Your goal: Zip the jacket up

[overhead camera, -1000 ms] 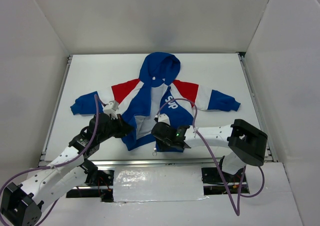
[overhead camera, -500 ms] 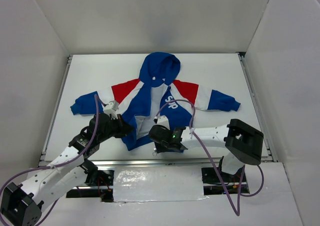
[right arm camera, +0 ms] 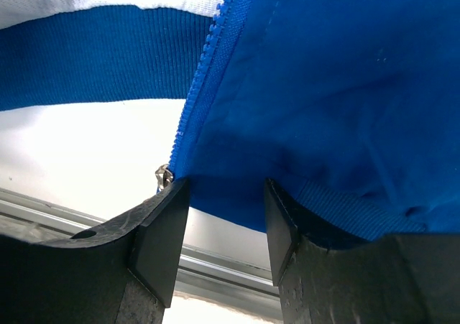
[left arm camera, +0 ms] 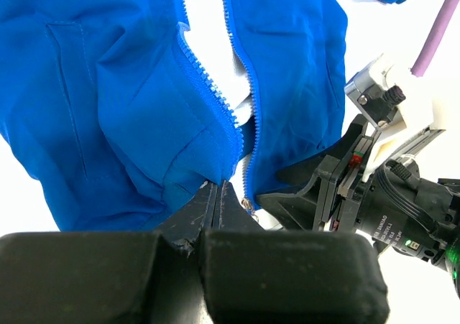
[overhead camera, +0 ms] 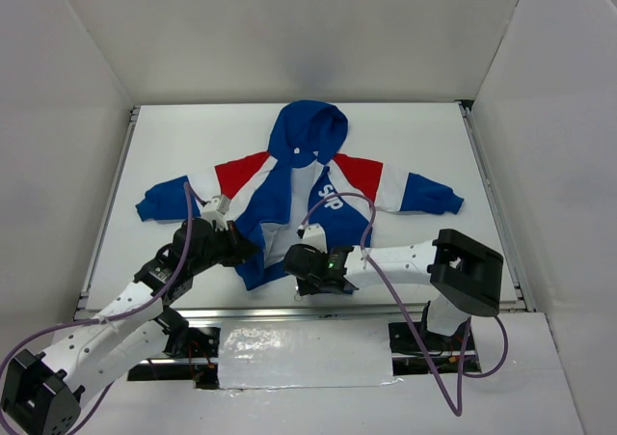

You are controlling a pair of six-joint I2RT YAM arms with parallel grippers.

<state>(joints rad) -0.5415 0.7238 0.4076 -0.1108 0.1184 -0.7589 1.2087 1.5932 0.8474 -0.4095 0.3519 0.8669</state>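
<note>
The blue hooded jacket [overhead camera: 289, 199] lies flat on the white table, front open, hood at the far side. My left gripper [overhead camera: 243, 252] is shut on the bottom corner of the jacket's left front panel by the zipper teeth; the left wrist view shows its tips [left arm camera: 217, 189] pinching blue cloth [left arm camera: 108, 87]. My right gripper [overhead camera: 295, 261] is open at the bottom hem of the other panel. In the right wrist view its fingers [right arm camera: 224, 195] straddle the blue hem [right arm camera: 323, 87]. The metal zipper slider [right arm camera: 164, 175] sits just above its left finger and also shows in the left wrist view [left arm camera: 247, 206].
The table's metal front rail [right arm camera: 215, 259] runs right below the hem. White walls enclose the table [overhead camera: 174, 136] on three sides. Purple cables [overhead camera: 347, 199] loop over the jacket from both wrists. The two grippers are close together at the hem.
My right gripper has slid left along the bottom hem toward the zipper's lower end. The left gripper and the jacket have stayed put.
</note>
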